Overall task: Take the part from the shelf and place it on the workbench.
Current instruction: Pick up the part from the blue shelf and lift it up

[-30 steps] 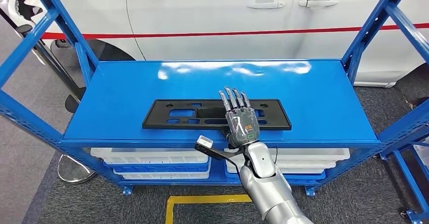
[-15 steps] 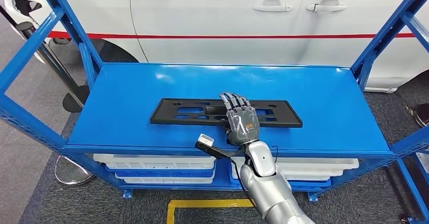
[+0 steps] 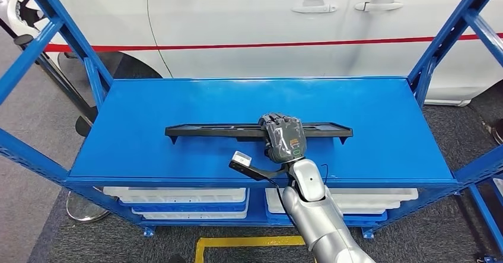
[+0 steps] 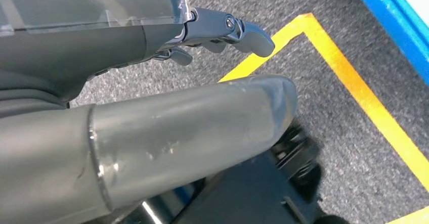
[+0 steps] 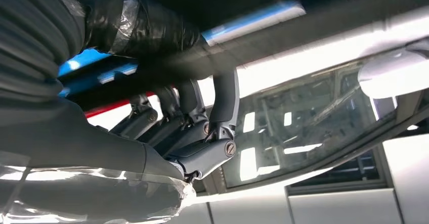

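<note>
Since the earlier head pic, part (image 3: 207,130) has gone from lying flat on shelf top (image 3: 178,103) to tilted up edge-on, seen as a thin black bar; my fingers, then stretched flat over it, are now curled over its top edge. Camera also shifted a bit, so whole scene sits slightly different. R hand (image 3: 283,137) grips the part right of its centre, fingers wrapped over the far edge; R wrist view confirms, w/ dark fingers (image 5: 222,102) hooked round the black strip (image 5: 283,37). Part hangs over middle of the blue shelf top, long axis running left-right, both ends clear of the uprights; can't tell if its lower edge is touching the surface. L hand (image 4: 152,82) hangs low over grey carpet (image 4: 324,107) w/ yellow floor tape (image 4: 354,87) beneath; thumb and fingers apart, nothing held. White bins (image 3: 178,195) sit on lower shelf level. White car (image 3: 249,25) w/ red stripe stands just behind the rack. Small black bracket w/ white tip (image 3: 242,159) sticks out from my R wrist, over front lip of shelf.
</note>
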Controlling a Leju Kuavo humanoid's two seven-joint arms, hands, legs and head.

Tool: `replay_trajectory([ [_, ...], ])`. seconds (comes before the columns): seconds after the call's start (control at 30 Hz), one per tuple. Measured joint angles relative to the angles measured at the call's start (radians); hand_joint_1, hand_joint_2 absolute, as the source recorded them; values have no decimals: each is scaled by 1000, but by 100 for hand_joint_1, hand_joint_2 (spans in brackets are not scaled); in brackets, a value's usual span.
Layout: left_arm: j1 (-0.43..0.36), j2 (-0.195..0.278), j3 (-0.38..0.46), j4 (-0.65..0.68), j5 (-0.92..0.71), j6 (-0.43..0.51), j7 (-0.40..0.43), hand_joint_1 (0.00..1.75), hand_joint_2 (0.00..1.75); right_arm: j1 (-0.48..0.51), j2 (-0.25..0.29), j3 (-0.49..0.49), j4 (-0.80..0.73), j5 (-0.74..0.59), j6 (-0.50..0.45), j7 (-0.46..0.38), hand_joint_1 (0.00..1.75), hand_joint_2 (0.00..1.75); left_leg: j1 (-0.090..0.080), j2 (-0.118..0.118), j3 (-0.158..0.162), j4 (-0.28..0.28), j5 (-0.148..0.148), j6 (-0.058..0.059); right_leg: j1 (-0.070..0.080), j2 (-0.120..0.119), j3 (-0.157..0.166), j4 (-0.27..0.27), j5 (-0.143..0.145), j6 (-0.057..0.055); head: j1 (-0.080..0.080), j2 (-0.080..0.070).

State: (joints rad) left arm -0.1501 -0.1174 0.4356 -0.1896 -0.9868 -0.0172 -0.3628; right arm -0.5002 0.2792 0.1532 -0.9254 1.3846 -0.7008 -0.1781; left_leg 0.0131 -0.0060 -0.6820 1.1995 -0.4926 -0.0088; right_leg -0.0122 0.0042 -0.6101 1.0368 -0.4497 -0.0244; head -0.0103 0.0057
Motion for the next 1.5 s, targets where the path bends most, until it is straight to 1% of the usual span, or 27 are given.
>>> replay_trajectory([
  [0.07,-3,0,2,0,0,0,0,0,0,-3,0,2,-6,-2,0,0,175,175,-2,-1,57,-124,49,7,3,1,3,1,-4,7,0,0],
  [0.1,-5,0,4,0,0,0,0,0,0,-5,0,2,-8,-2,0,0,175,175,-4,-1,73,-159,57,11,4,1,3,1,-4,11,0,0],
  [0.23,-7,0,7,0,-1,3,-1,0,0,-7,-1,4,-16,-5,0,-4,175,175,-4,-1,81,-183,59,32,3,1,-1,5,-10,31,0,0],
  [0.3,-9,0,7,-1,-1,10,-3,0,0,-9,-1,4,-23,-13,0,-11,175,175,0,0,86,-192,63,44,3,1,-31,71,-49,38,1,0],
  [0.37,-12,0,10,-2,0,20,-5,0,0,-9,-2,4,-31,-25,0,-23,175,175,-3,1,87,-191,62,50,2,1,-96,199,-106,41,1,0],
  [0.4,-13,0,13,-2,4,26,-6,0,0,-6,-2,3,-39,-30,0,-34,175,175,-3,1,87,-188,60,51,2,0,-125,252,-120,42,1,0],
  [0.43,-13,0,16,-2,11,33,-8,0,0,-2,-3,2,-56,-33,0,-50,175,175,-4,1,87,-186,58,52,1,0,-139,273,-116,42,1,0],
  [0.47,-13,0,21,-2,19,41,-11,0,0,2,-3,0,-82,-34,0,-67,175,175,-4,0,87,-182,55,52,0,0,-135,255,-92,42,1,0],
  [0.53,-14,-2,34,-2,37,50,-23,0,0,3,-3,-5,-153,-29,0,-97,175,175,-4,-1,87,-171,46,47,-1,-1,-85,139,-24,39,1,0],
  [0.6,-17,-4,48,-3,50,53,-39,0,0,-8,-2,-3,-228,-16,0,-102,175,175,-7,-2,83,-160,37,38,1,-2,-43,43,8,35,0,0],
  [0.7,-19,-13,59,-3,43,55,-56,0,0,-35,-5,28,-331,-12,0,-75,175,175,-10,-1,80,-159,33,23,4,1,-36,24,6,23,0,0],
  [0.77,-17,-20,60,-3,35,46,-61,0,0,-72,-8,76,-373,-26,1,-40,175,175,-8,0,73,-137,15,13,1,3,-32,17,8,11,0,0],
  [0.8,-16,-24,61,-3,34,38,-65,0,0,-91,-10,110,-390,-37,1,-21,175,175,-7,0,58,-100,-8,8,-1,2,-29,14,9,6,0,0],
  [0.87,-10,-31,63,-3,36,26,-72,0,0,-121,-17,191,-417,-61,2,11,175,175,-4,0,4,19,-67,1,0,2,-25,13,7,-1,0,0],
  [0.9,-6,-34,64,-3,37,22,-74,0,0,-130,-21,230,-429,-71,3,22,175,175,-3,0,-25,76,-87,-1,1,2,-24,13,5,-3,0,0],
  [0.93,-3,-36,65,-3,39,20,-76,0,0,-134,-26,264,-439,-80,4,32,175,175,-2,0,-42,107,-90,-3,1,2,-22,14,4,-4,0,0],
  [0.97,0,-39,66,-3,41,18,-77,0,0,-137,-30,290,-448,-89,6,39,175,175,-2,0,-43,102,-73,-3,2,2,-21,14,2,-4,0,0],
  [1.0,2,-41,66,-3,44,16,-78,0,0,-142,-35,314,-457,-99,9,46,175,175,-2,0,-27,61,-40,-1,2,2,-20,15,1,-4,0,0],
  [1.07,3,-44,69,-3,48,12,-78,0,0,-165,-48,360,-481,-122,17,58,175,175,-4,0,33,-72,27,7,3,2,-19,17,-2,0,0,0],
  [1.1,3,-46,71,-3,50,10,-78,0,0,-179,-54,382,-493,-132,21,63,175,175,-6,0,56,-123,43,11,4,3,-20,17,-2,4,0,0],
  [1.13,3,-47,73,-3,51,10,-78,0,0,-189,-58,400,-504,-138,24,66,175,175,-8,0,70,-153,48,16,5,4,-20,17,-2,8,0,0],
  [1.27,5,-52,75,-3,51,9,-79,0,0,-198,-70,429,-526,-144,29,69,175,175,-4,-3,83,-181,53,34,7,2,-18,16,-8,29,0,0],
  [1.33,5,-56,76,-3,51,8,-79,0,0,-203,-76,437,-534,-144,29,70,175,175,-1,-1,90,-191,58,43,7,1,-50,88,-52,37,1,0],
  [1.4,4,-59,79,-3,52,6,-80,0,0,-206,-83,443,-537,-151,30,70,175,175,-2,0,91,-191,57,47,6,1,-112,215,-106,41,1,0],
  [1.43,5,-59,80,-3,53,2,-81,0,0,-206,-87,446,-538,-160,32,71,175,175,-3,0,91,-189,56,48,6,1,-136,258,-116,42,1,0],
  [1.47,7,-60,81,-3,53,-2,-84,0,0,-207,-91,450,-539,-173,37,73,175,175,-3,0,90,-186,54,49,6,1,-142,267,-106,42,1,0],
  [1.5,8,-61,82,-3,53,-6,-88,0,0,-212,-95,458,-543,-187,45,76,175,175,-3,-1,90,-183,52,48,6,1,-130,237,-80,41,1,0],
])
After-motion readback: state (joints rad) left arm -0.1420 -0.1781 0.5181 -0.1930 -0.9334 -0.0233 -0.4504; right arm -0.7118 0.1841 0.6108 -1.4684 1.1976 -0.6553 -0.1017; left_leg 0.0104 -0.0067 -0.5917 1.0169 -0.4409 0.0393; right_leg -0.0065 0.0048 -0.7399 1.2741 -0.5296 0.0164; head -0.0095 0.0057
